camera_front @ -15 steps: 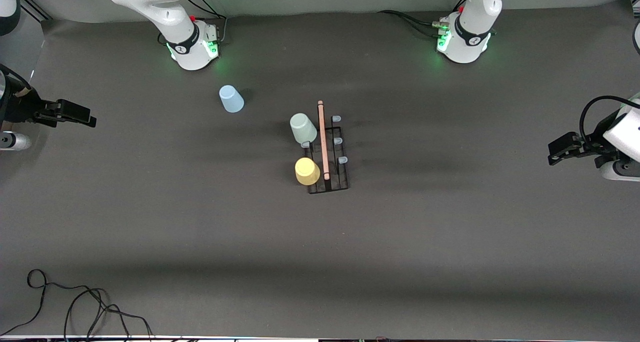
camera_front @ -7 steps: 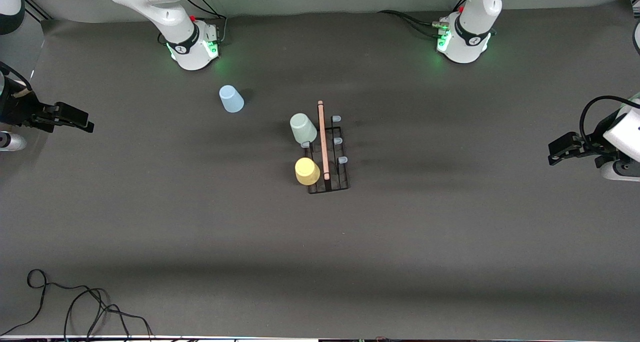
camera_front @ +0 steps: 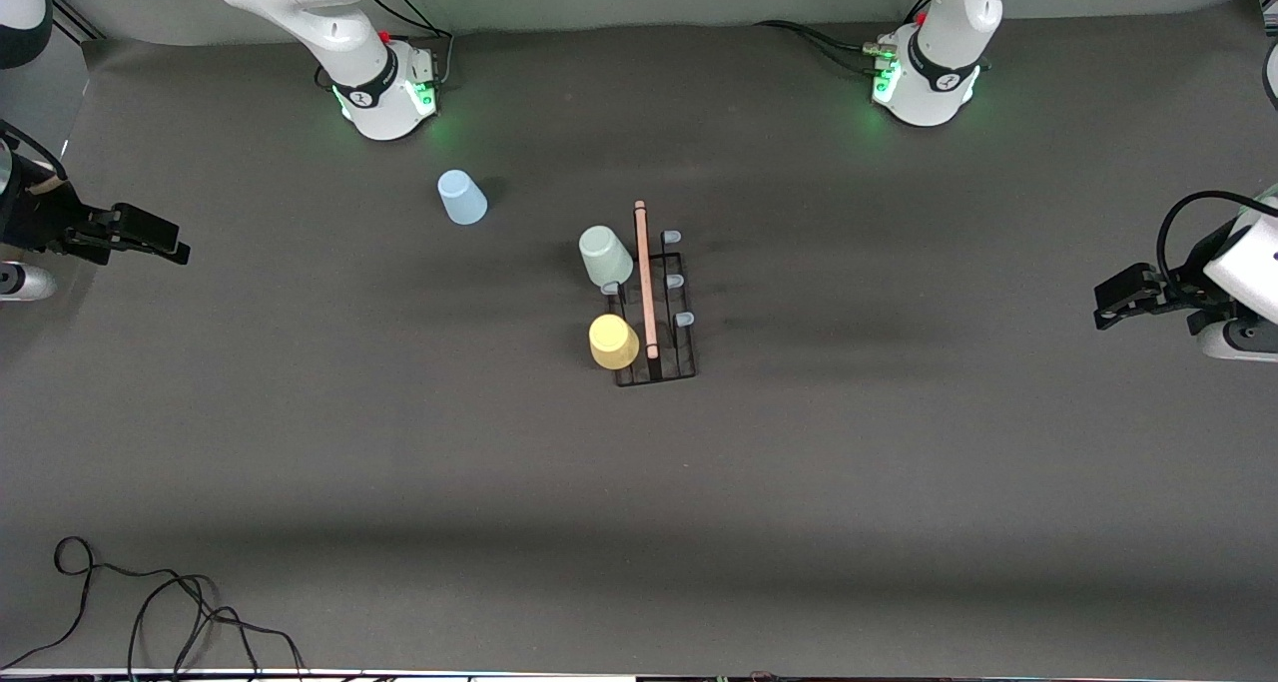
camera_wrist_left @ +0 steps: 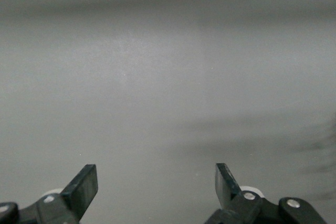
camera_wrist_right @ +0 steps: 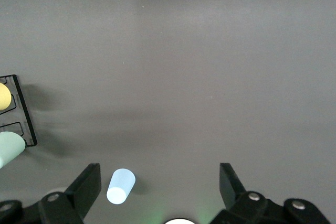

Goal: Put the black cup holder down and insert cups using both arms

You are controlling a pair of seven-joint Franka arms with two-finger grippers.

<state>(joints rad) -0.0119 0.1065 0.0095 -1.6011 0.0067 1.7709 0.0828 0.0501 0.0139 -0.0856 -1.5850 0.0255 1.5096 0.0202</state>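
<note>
Dark grey bench [camera_front: 899,482], cloth-covered. Black cup holder [camera_front: 667,357] mid-bench, wooden rod [camera_front: 645,281] along top. Mint cup [camera_front: 605,255] and yellow cup [camera_front: 613,341] upturned on pegs, side toward right arm's end. Blue cup [camera_front: 461,197] upside down on bench, apart, near right arm's base. Left pincer [camera_front: 1110,303] spread, empty, at left arm's end. Right pincer [camera_front: 165,240] spread, empty, at right arm's end.

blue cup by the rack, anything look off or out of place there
Yes. The pale blue cup stands alone on the table, away from the black cup holder, toward the right arm's end, while the mint green cup and yellow cup already sit on the holder.
</note>
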